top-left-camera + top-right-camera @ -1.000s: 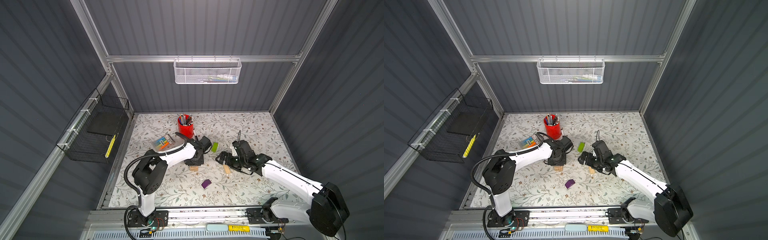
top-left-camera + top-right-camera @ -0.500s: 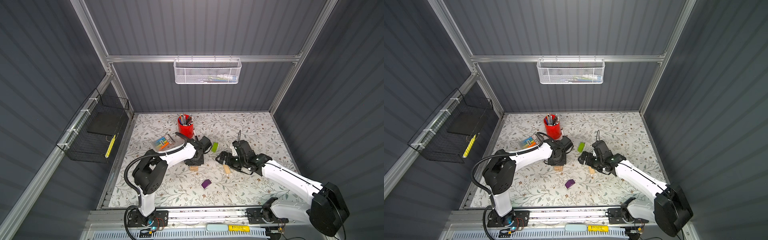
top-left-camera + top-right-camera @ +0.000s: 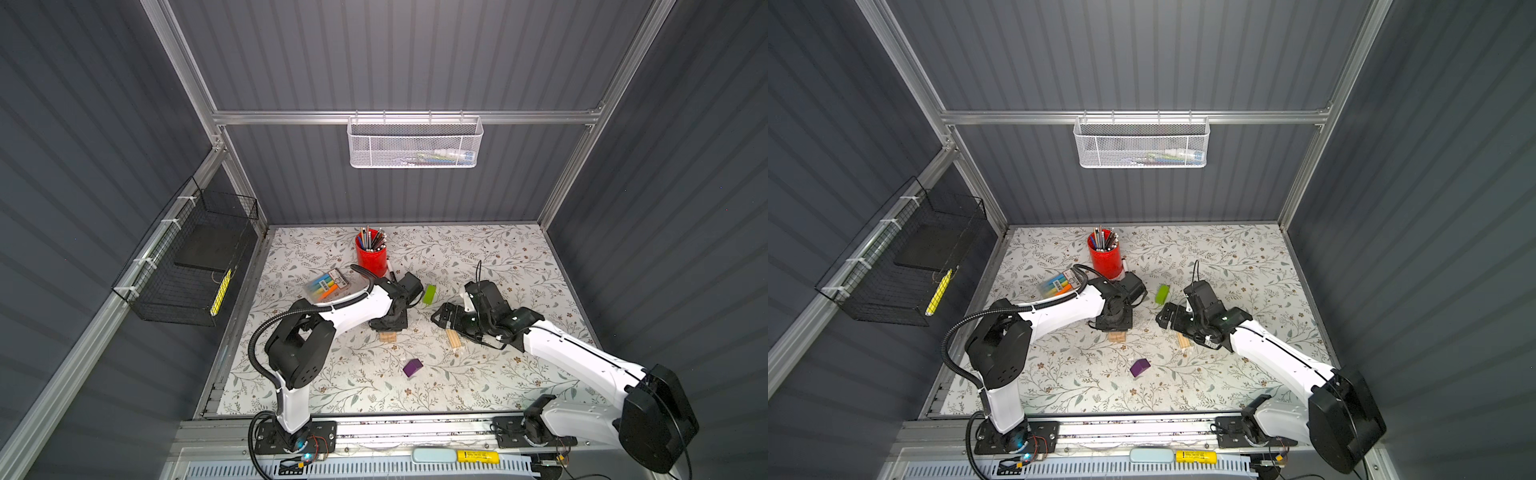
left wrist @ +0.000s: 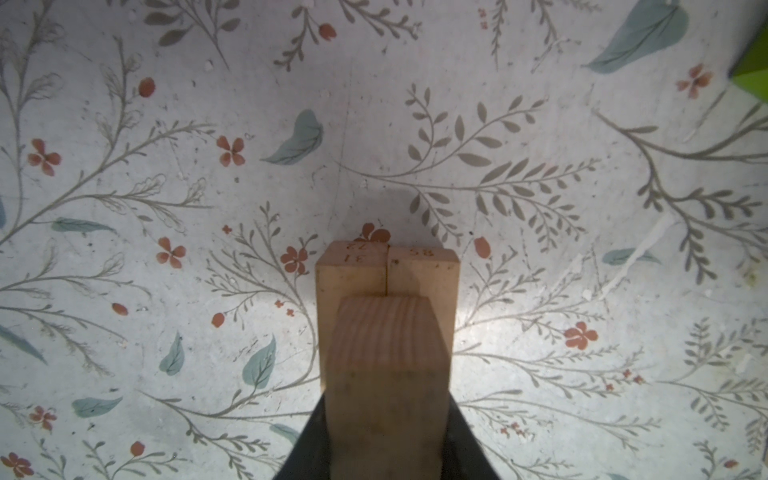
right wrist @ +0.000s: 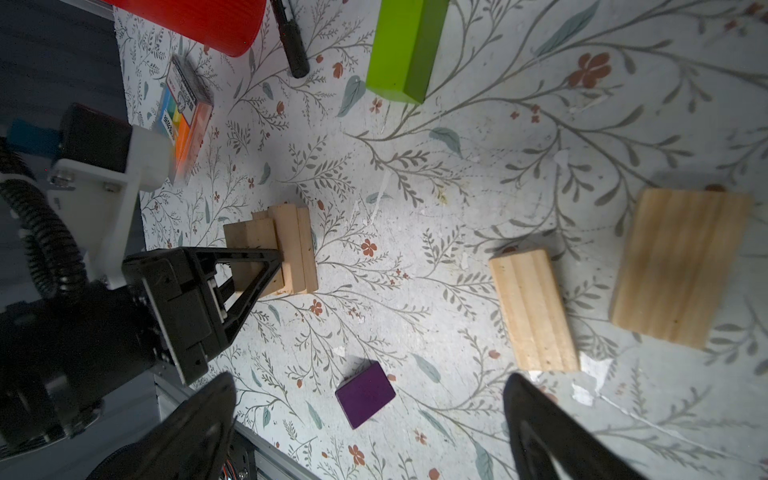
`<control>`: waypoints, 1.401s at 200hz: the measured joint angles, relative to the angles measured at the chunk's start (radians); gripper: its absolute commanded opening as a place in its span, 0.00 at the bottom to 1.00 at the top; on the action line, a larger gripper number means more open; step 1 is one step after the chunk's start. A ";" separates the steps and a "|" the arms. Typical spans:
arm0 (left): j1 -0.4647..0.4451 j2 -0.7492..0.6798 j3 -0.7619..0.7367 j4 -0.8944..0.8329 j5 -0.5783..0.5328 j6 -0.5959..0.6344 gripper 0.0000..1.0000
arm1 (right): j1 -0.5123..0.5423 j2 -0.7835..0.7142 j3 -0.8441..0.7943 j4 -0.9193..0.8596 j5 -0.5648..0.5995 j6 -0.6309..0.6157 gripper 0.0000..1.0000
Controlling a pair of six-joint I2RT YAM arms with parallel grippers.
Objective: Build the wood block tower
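Note:
My left gripper (image 3: 390, 322) (image 4: 386, 449) is shut on a pale wood block (image 4: 388, 365), held just above the low wood block tower (image 3: 390, 336) (image 3: 1117, 336). Under the held block, two of the tower's planks (image 4: 386, 266) lie side by side. My right gripper (image 3: 444, 318) (image 5: 370, 436) stands open and empty above the mat. Loose pale wood blocks (image 3: 454, 338) (image 5: 534, 309) lie flat by it, with more planks (image 5: 681, 266) beyond. The lime-green block (image 3: 429, 294) (image 5: 405, 45) lies between the arms. The purple block (image 3: 412, 368) (image 5: 365, 399) sits nearer the front.
A red pencil cup (image 3: 371, 255) stands behind the left gripper, with a black marker (image 5: 291, 41) beside it. A pack of coloured highlighters (image 3: 326, 286) lies to the left. A white mesh basket (image 3: 415, 143) hangs on the back wall and a black wire basket (image 3: 195, 266) on the left wall.

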 measured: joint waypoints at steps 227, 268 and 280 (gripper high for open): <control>0.000 -0.254 -0.026 0.003 -0.077 0.029 0.68 | 0.002 0.260 0.312 -0.234 0.109 -0.144 0.99; 0.004 -0.375 -0.092 0.022 -0.105 0.092 0.83 | 0.005 0.400 0.447 -0.283 0.193 -0.177 0.99; 0.006 -0.407 -0.116 0.028 -0.111 0.109 0.87 | 0.005 0.436 0.478 -0.291 0.214 -0.177 0.99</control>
